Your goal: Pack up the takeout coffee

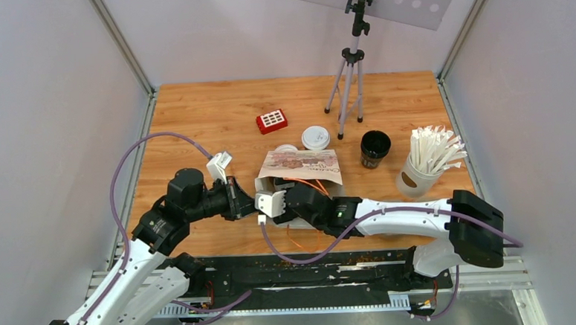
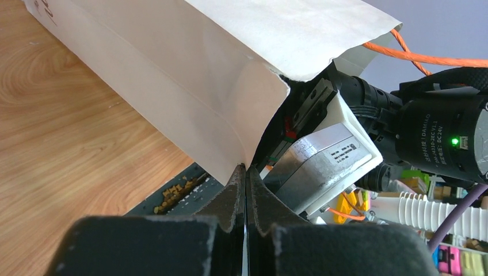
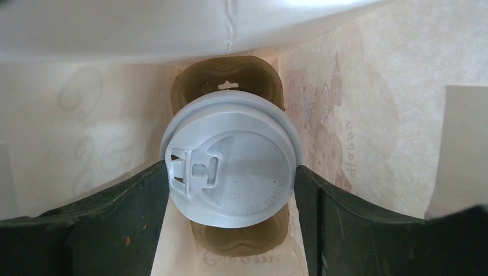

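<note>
The paper bag (image 1: 300,165) stands upright at the table's middle, mouth up. My left gripper (image 2: 246,169) is shut on the bag's mouth edge (image 2: 230,144) and holds it up. My right gripper (image 3: 230,184) reaches inside the bag, its fingers (image 3: 132,201) pressed against both sides of the white lid (image 3: 230,161) of a takeout coffee, whose black cup is hidden under the lid. Behind the lid sits the brown cardboard cup tray (image 3: 230,86). In the top view the bag hides the right gripper's fingers. Another black cup (image 1: 374,147) stands lidless to the right of the bag.
A loose white lid (image 1: 315,137) lies behind the bag, with a second lid (image 1: 286,148) beside it. A red block (image 1: 272,121) lies further back, a tripod (image 1: 349,77) to the right of that. The white cup of wrapped straws (image 1: 419,174) stands at the right.
</note>
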Robot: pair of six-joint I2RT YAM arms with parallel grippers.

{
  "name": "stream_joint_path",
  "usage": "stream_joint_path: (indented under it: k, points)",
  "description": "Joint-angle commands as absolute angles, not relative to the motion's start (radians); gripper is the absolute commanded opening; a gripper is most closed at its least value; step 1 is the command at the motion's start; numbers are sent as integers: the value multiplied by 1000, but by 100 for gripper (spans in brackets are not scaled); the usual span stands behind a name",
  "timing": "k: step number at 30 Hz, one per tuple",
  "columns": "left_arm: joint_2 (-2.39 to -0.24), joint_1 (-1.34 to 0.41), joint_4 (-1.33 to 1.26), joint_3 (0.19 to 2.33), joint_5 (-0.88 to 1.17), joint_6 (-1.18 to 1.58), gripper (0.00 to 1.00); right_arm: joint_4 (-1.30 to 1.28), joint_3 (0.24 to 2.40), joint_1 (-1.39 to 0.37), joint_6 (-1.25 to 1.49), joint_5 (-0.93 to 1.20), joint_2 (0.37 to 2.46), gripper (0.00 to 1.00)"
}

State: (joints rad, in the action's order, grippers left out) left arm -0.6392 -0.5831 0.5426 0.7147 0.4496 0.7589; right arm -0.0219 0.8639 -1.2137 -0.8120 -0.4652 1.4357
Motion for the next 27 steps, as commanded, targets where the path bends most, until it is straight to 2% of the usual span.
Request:
stream_joint_path:
  k: [1, 27]
  points:
    - [-618, -594, 485, 746, 509, 803, 0, -81, 856, -1202, -797, -464, 1406, 75]
    - [-620, -593, 432, 728, 533, 845, 0, -11, 871, -1200, -878, -419, 1449, 75]
